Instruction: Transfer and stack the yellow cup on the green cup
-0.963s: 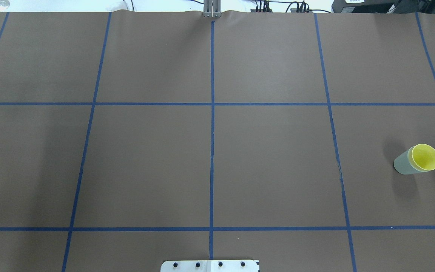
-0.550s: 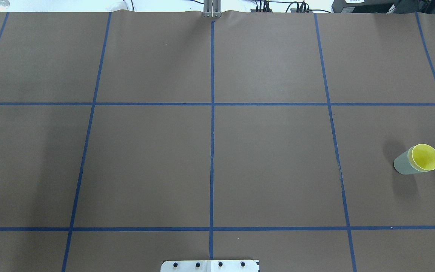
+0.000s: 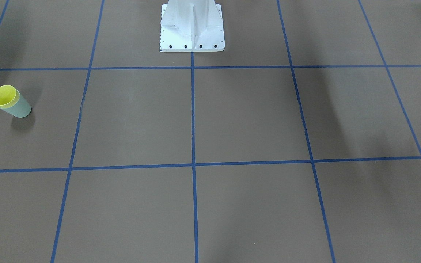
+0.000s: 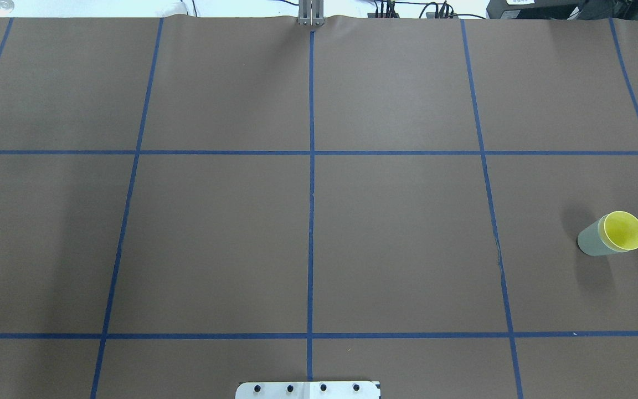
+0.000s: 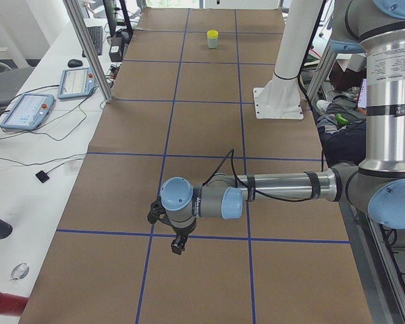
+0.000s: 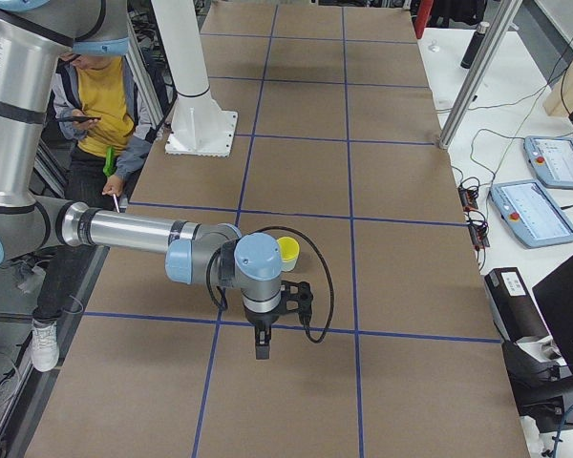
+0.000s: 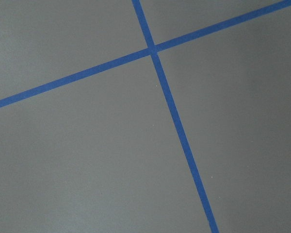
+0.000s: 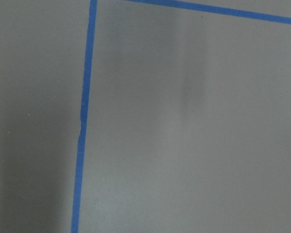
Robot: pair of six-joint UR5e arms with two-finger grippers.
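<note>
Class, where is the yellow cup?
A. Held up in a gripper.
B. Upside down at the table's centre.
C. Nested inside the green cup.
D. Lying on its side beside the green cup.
C: the yellow cup sits in the mouth of the upright green cup.

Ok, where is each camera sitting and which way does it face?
Front-facing: across the table, facing the robot; pedestal at top.
Overhead: behind the robot, looking forward; only base plate.
Exterior left: table's left end; left gripper near.
Exterior right: right end; right gripper near.
Left wrist: down at tape; no fingers.
Right wrist: same.
Shared: overhead and front-facing show yellow cup inside green cup.
</note>
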